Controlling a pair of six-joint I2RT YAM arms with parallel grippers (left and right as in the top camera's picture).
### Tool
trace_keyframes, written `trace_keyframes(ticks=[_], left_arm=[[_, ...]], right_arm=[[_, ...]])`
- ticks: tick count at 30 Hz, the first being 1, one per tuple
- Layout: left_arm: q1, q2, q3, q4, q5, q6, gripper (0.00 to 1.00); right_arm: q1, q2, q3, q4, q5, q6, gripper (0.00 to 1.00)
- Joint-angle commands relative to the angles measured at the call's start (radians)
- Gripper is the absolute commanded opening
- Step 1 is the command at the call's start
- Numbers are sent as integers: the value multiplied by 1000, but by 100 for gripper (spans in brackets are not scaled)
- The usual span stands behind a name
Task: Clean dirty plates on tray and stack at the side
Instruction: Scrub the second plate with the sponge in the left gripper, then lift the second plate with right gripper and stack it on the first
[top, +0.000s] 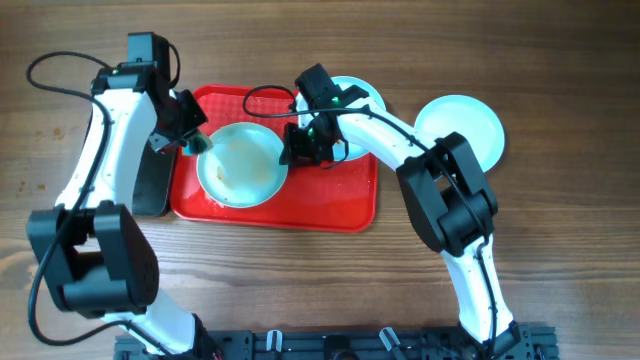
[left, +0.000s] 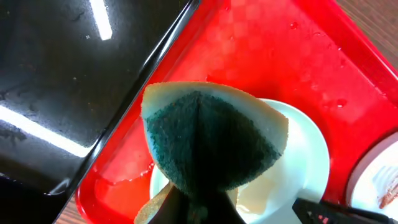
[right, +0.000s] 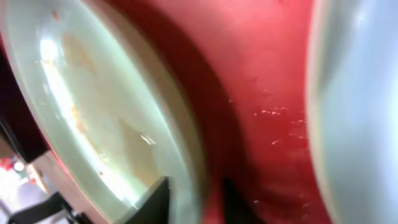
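Observation:
One plate (top: 240, 165) lies on the red tray (top: 275, 208), wet and smeared pale brown at its centre. My right gripper (top: 292, 146) is partly open around its right rim; in the right wrist view the rim (right: 93, 112) sits between the fingers (right: 193, 202). My left gripper (top: 197, 140) is shut on a green-and-yellow sponge (left: 211, 143) just above the plate's left edge (left: 305, 162). A second plate (top: 355, 98) with brown smears (left: 380, 182) lies at the tray's far right corner, partly under my right arm. A third plate (top: 462, 130) lies on the table to the right of the tray.
A glossy black tray (top: 150, 188) lies against the red tray's left side, also in the left wrist view (left: 62, 93). Water pools on the red tray (left: 124, 180). The wooden table surrounds both trays. The arm bases stand at the near edge.

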Motion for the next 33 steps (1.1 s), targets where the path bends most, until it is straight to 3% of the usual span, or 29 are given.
trace_keyframes(ticks=[1,3,5,6,7,8,12,16,24,33], left_arm=[[-2,-20,18,3,1,-17,4],[-1,-20,18,19,2,-17,4],[-1,-20,18,36,0,-17,4],[-1,-20,18,42,-3,-17,4],[-1,-20,18,52,-2,-17,4],[-1,-19,18,63,-2,-17,4],[25,-18,18,94,-2,-18,4],[76,-18,18,82,-2,-17,4],[98,-18,18,103,-2,-17,4],[98,-18,18,107,-2,-18,4]], right_arm=[[2,39,-16,10,134,82,38],[23,39,-16,25,212,148,38],[56,39,-16,35,274,180,32],[72,39,-16,35,290,184,27],[87,39,-16,29,296,183,10],[91,39,-16,23,295,183,4],[67,16,-16,-5,234,174,4],[38,-105,-16,-55,264,67,4],[47,-352,-16,-242,629,-8,4],[165,-437,-16,-304,1091,-10,4]])
